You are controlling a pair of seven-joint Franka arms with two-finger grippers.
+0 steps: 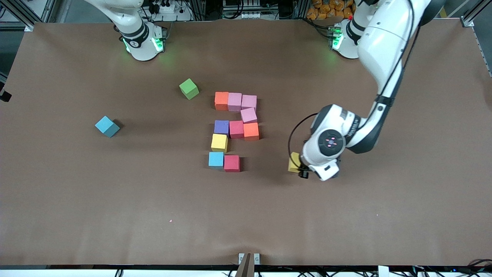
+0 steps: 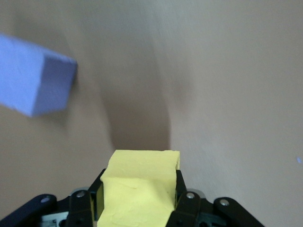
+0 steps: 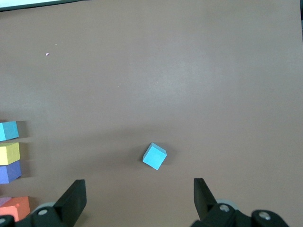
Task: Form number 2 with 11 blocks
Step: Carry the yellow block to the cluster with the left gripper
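Ten blocks: sitting mid-table, making up the unfinished number 2 (image 1: pixel 235 130).
Top row: an orange block (image 1: pixel 221 100) and two pink blocks (image 1: pixel 235 101) (image 1: pixel 249 102) are lying side by side, touching.
Second row: a third pink block (image 1: pixel 248 115) is sitting slightly turned under the row's end toward the left arm.
Middle row: purple block (image 1: pixel 221 127), red block (image 1: pixel 236 129) and another orange block (image 1: pixel 251 131) are lining up.
Fourth row: one yellow block (image 1: pixel 219 142) is sitting under the purple one.
Bottom row: a light blue block (image 1: pixel 216 159) and a red block (image 1: pixel 231 163) are touching.
Left gripper (image 1: pixel 299 169): clamping a second yellow block (image 1: pixel 294 162), just above the table, toward the left arm's end from the bottom row.
Right gripper (image 3: pixel 139 198): waiting with fingers spread wide, holding nothing, high over the table.
Loose cubes: a green cube (image 1: pixel 189 89) is resting near the top row; another blue cube (image 1: pixel 107 126) is lying well apart toward the right arm's end.
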